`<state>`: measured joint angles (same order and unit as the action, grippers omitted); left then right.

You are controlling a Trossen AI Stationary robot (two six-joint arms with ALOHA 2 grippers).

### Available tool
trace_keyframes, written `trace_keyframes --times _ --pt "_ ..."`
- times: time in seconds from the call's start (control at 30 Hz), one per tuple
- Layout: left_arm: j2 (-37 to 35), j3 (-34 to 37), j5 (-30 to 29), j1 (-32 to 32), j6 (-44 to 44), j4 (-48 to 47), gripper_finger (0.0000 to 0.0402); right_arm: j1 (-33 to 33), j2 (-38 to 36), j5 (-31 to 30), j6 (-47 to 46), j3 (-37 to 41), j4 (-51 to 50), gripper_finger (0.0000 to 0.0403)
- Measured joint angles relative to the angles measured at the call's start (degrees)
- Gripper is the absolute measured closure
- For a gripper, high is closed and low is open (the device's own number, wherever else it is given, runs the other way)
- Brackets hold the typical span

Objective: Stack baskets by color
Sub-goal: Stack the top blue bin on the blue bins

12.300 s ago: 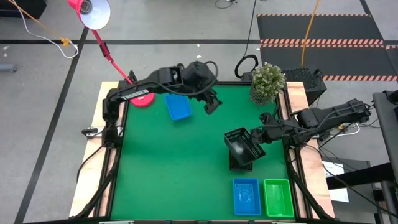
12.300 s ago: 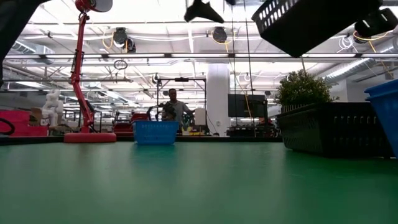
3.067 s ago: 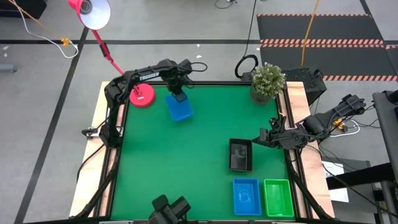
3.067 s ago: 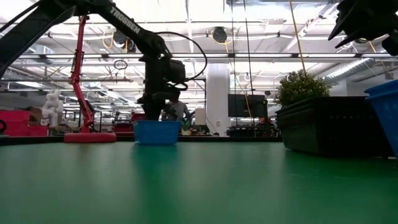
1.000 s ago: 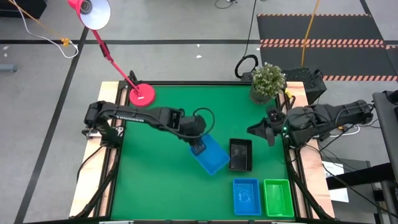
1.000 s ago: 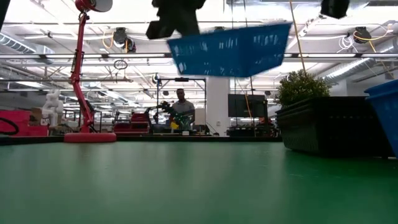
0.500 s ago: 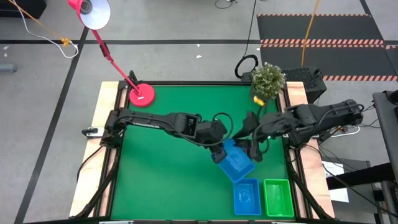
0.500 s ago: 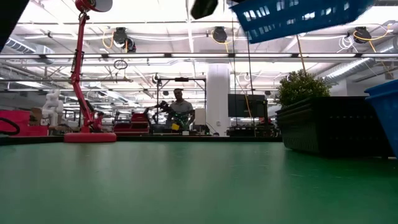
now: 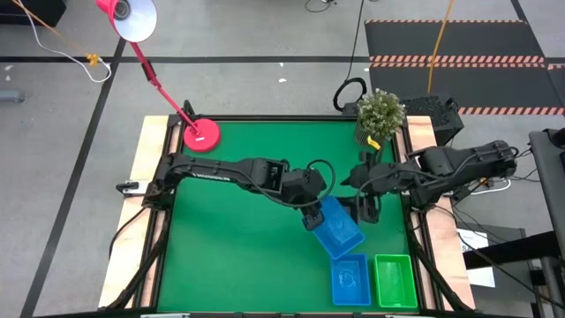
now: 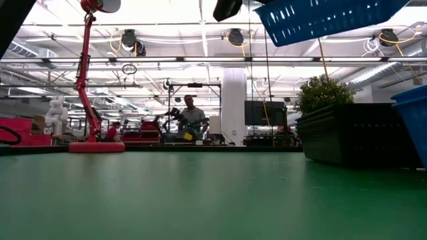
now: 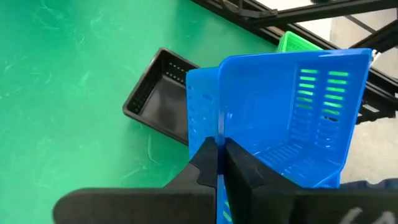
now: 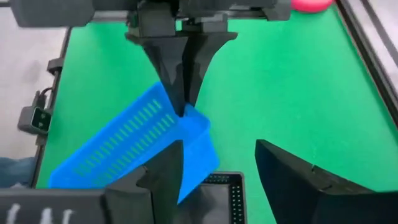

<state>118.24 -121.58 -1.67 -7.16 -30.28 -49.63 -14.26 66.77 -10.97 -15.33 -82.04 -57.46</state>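
Above the right half of the green worktop (image 9: 238,256), left claw (image 9: 312,218) clamped tight on the rim of a bright blue basket (image 9: 339,228), carried tilted in the air with 1 corner lower. Seen past the left wrist, both dark fingers (image 11: 202,163) pinched on the thin blue wall (image 11: 214,130), slotted mesh sides and smooth floor facing outward. From worktop height, only the underside of that basket (image 10: 327,19) showing, high at the picture's top edge, clear of the surface.

Just beside it, right claw (image 9: 366,208) spread wide, gripping nothing, hovering over a black basket (image 9: 356,214) mostly hidden under the 2 arms. In the right wrist view, the 2 fingers (image 12: 292,174) standing well apart, the black basket's (image 12: 221,193) mesh corner between them, the lifted blue basket (image 12: 134,146) close in front; contact between this claw and any basket not clear.

Near the front right corner, 2 more baskets flat on the worktop, side by side with a narrow gap between them: second blue basket (image 9: 350,281) on the left, green basket (image 9: 395,280) on the right. How many nested in each pile, impossible to tell. Lifted blue basket overlapping the back edge of the resting blue one as seen from above.

White lettering along the left arm's link, too small to read.
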Motion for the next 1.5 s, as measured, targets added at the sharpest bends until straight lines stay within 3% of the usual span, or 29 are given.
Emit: trace_keyframes --times 0.4,0.57,0.93,1.13,1.5 --pt "0.0 0.0 0.6 1.5 6.2 0.3 0.0391 0.0 0.1 0.6 0.3 2.7 3.4 0.0236" --pt "0.0 0.0 0.6 1.5 13.8 0.3 0.0388 0.8 0.1 0.4 5.4 6.7 9.7 0.0241" --pt "0.0 0.1 0.7 3.1 21.6 0.0 0.0386 2.8 0.0 1.7 3.9 15.1 18.3 0.0249" --pt "0.0 0.1 2.7 4.3 24.3 0.2 0.0394 3.4 0.1 -2.7 2.4 15.8 18.6 0.0292" --pt "0.0 0.2 4.5 4.6 24.8 3.4 0.0395 5.1 0.0 -1.7 0.8 15.8 19.2 0.0390"
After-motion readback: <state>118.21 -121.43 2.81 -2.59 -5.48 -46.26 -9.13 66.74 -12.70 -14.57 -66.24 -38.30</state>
